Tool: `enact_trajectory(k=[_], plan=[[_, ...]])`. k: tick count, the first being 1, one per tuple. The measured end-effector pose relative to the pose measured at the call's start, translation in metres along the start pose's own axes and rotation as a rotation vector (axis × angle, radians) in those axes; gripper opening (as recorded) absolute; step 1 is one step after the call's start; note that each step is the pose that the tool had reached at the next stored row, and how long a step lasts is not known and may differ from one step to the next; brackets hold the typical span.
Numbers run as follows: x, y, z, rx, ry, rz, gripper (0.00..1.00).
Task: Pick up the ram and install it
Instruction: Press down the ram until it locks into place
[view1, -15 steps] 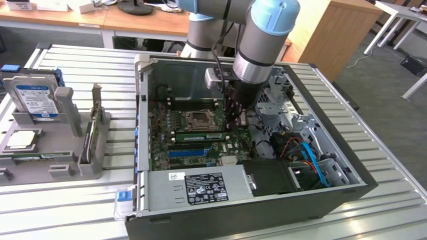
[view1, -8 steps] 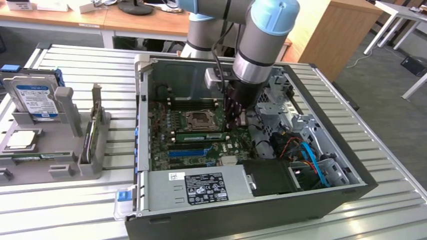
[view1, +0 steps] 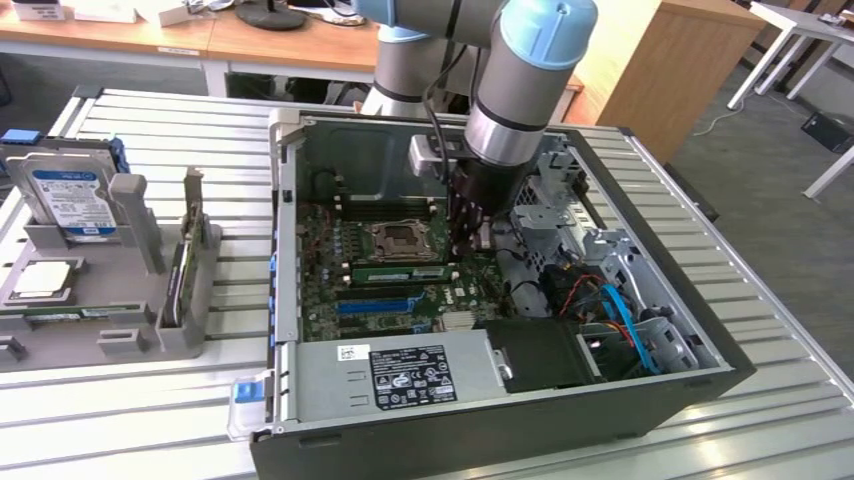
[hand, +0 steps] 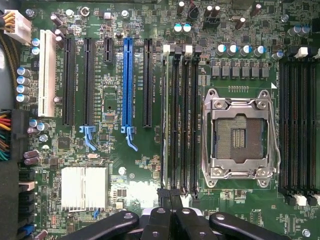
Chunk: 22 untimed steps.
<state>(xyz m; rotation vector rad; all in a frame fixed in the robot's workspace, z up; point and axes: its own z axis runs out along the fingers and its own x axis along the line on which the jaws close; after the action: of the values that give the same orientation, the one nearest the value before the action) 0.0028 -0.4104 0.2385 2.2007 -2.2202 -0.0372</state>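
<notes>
The tool (hand: 171, 212), fingers closed together with nothing between them, hangs inside the open computer case (view1: 694, 340) over the motherboard (hand: 115, 165), just above the ram (view1: 396, 272) seated beside the processor socket (hand: 240, 135).

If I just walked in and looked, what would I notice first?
Probably the big robot arm reaching down into the open computer case, its gripper shut just above the green motherboard. Up close, in the wrist view, the shiny metal processor socket and the bright-blue slot strip jump out. At the exterior view's left, a hard drive stands in a grey rack.
</notes>
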Motion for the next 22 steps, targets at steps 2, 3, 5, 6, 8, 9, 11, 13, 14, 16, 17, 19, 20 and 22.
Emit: enact_trajectory(k=[2,3,5,6,8,9,11,13,14,16,17,19,20,22], plan=[[-0.0001,0.0000,0.0007,0.0002,-0.0002,0.000,0.11],[-0.0001,0.0000,0.0013,0.0005,-0.0001,0.000,0.11],[0.0000,-0.0001,0.0025,0.0012,-0.0001,0.000,0.11],[0.0000,-0.0001,0.0030,0.0015,-0.0001,0.000,0.11],[0.0000,-0.0001,0.0037,0.0018,0.0001,0.000,0.11],[0.0001,-0.0001,0.0038,0.0018,0.0002,0.000,0.11],[0.0000,-0.0001,0.0039,0.0018,0.0002,0.000,0.11],[0.0000,-0.0001,0.0039,0.0019,0.0000,0.000,0.11],[0.0000,-0.0001,0.0041,0.0019,-0.0001,0.000,0.11],[0.0000,-0.0001,0.0049,0.0020,-0.0003,0.000,0.11],[0.0000,-0.0001,0.0050,0.0019,0.0000,0.000,0.11],[0.0000,-0.0001,0.0050,0.0018,0.0001,0.000,0.11],[0.0000,-0.0001,0.0050,0.0018,0.0002,0.000,0.11],[0.0000,-0.0001,0.0050,0.0019,0.0000,0.000,0.11]])
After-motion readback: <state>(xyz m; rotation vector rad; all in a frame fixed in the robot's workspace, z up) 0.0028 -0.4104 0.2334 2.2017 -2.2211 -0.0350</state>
